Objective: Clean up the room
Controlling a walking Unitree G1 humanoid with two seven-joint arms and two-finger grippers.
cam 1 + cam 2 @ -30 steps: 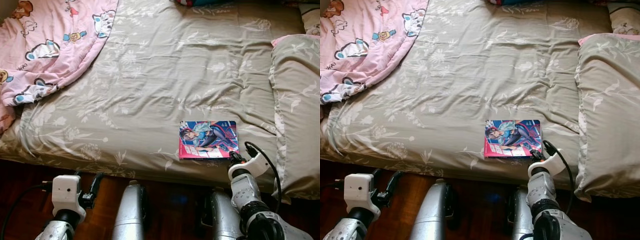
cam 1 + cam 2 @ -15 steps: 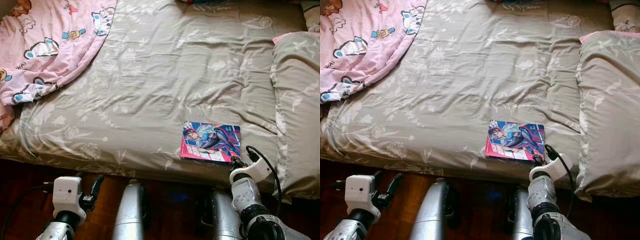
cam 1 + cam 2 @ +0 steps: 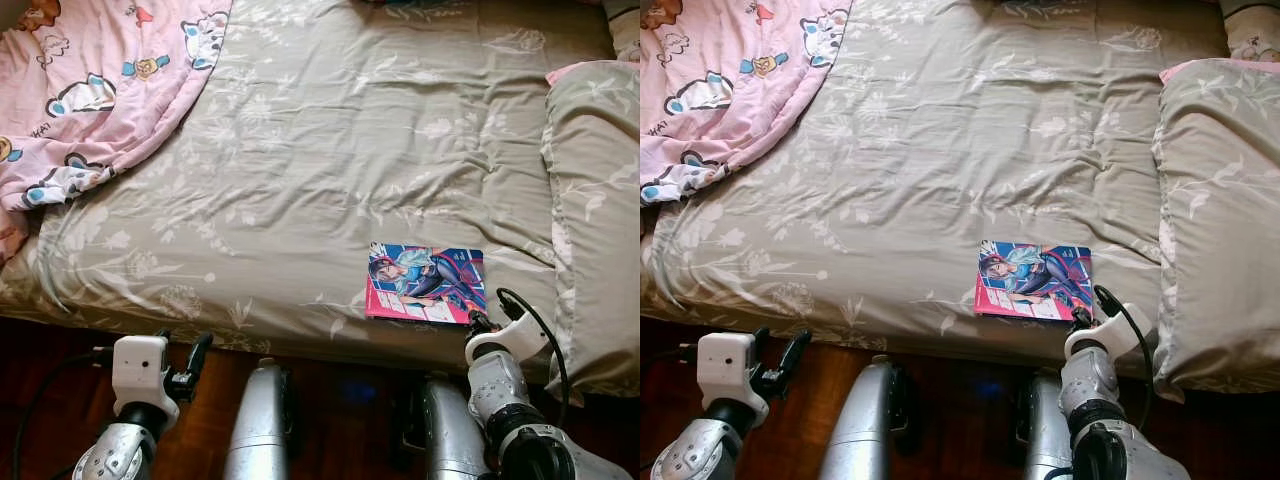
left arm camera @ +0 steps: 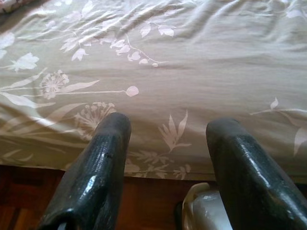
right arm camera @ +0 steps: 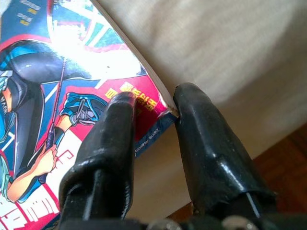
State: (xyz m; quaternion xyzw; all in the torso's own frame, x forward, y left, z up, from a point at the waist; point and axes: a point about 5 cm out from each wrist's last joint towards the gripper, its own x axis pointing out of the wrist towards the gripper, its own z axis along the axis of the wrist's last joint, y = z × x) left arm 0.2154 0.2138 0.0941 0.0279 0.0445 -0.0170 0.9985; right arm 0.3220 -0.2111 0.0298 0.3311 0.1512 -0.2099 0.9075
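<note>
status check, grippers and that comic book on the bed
Right gripper at comic book corner by bed edge, no grip yet. Left gripper open, idle, low by bedside. Nothing in the way.

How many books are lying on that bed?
1. The book lies flat near the bed's front edge, beside the pillow, with the right gripper at its corner. More could hide under the pink blanket.

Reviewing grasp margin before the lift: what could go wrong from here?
1. The right gripper has no grip yet and is at only one corner of the comic book, so it may slip out or its cover may bend.
2. The book lies near the bed edge; if dropped, it could slide to the floor.
</note>
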